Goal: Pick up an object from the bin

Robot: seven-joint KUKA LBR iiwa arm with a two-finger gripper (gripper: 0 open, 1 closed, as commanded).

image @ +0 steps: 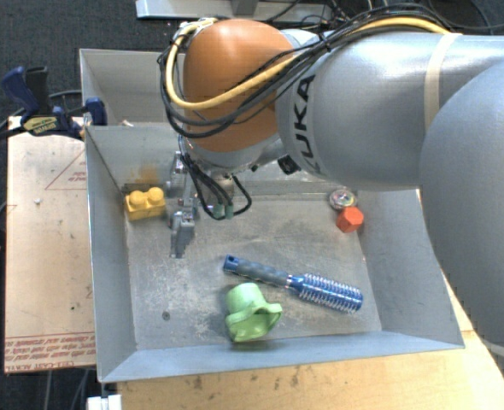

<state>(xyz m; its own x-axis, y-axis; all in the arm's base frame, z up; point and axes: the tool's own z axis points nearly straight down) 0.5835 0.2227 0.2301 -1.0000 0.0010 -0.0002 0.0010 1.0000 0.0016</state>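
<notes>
Yellow toy brick (144, 202) sits on the far left of the bin (108, 314) floor, right where the left wall slopes down. Just to its right hang the jaws, low over bare grey floor, with nothing seen between them. Whether they are spread or pressed together, I cannot tell, and I cannot say if they touch the brick either. Above them is the round orange cover (231, 67) with its looping cables, on the big grey arm (389, 101) reaching in from the right. Nearer, in the middle, a blue brush (293, 282) lies slanted, handle to the left and bristles to the right. A green plastic piece (250, 312) lies just beside that handle, on its near side. Far right, well apart, a small orange block (349, 219) rests beside a little round thing (342, 198) at the far wall.
</notes>
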